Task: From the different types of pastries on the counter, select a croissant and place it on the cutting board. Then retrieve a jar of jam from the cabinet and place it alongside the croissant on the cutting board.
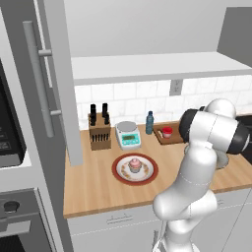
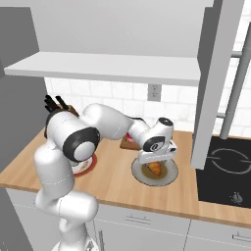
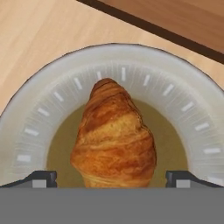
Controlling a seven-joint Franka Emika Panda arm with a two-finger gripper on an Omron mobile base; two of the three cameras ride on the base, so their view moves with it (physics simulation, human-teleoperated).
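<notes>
Croissant (image 3: 113, 138): lies on the grey plate (image 3: 39, 109) on the tabletop (image 2: 112, 184), just near-right of the cutting board (image 3: 183, 17).
Handling: probably light, soft and flaky; it would crush under a hard squeeze, so a gentle pinch across its broad middle looks best.
Claw (image 3: 111, 179): spread wide, one fingertip on each side of the pastry's wide end, directly above it, not yet touching.
Jar of jam (image 1: 167, 132): already on the board.
</notes>
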